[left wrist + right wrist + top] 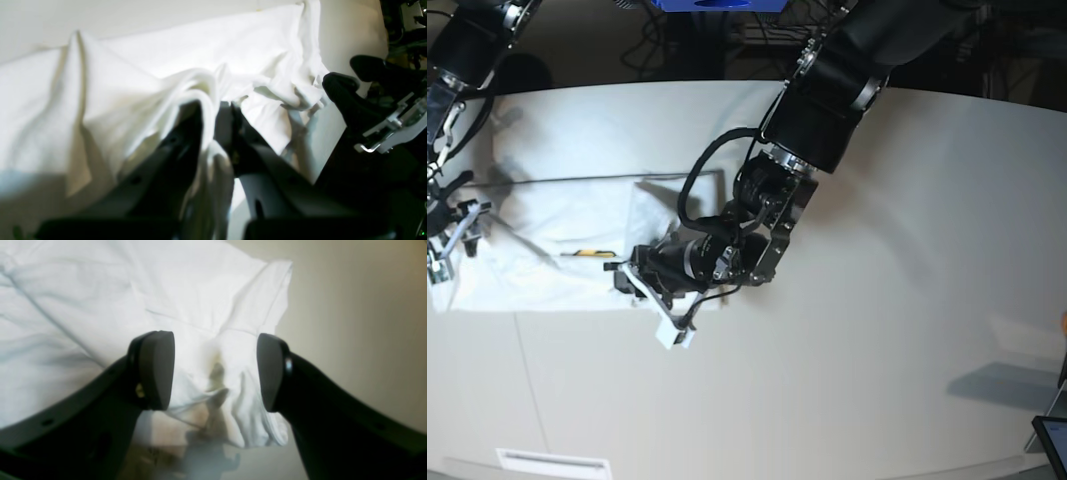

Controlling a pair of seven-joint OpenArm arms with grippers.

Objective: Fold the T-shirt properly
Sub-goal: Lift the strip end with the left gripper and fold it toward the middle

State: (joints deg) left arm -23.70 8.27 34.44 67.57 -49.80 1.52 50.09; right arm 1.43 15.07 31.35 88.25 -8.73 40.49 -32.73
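Observation:
The white T-shirt (557, 230) lies spread and rumpled on the left part of the table. A bit of yellow print shows near its middle. My left gripper (217, 110) is shut on a raised fold of the T-shirt (133, 83), which drapes over and between its fingers. In the base view the left gripper (627, 272) sits at the cloth's front right edge. My right gripper (215, 371) stands open just above a bunched corner of the T-shirt (83, 306), fingers on either side of it. In the base view the right gripper (445, 250) is at the cloth's far left end.
The pale table (877, 330) stretches bare to the right of the left arm. A dark device (1052, 440) pokes in at the bottom right corner. Cables (727, 40) hang behind the table's far edge. A white label (552, 462) sits at the front edge.

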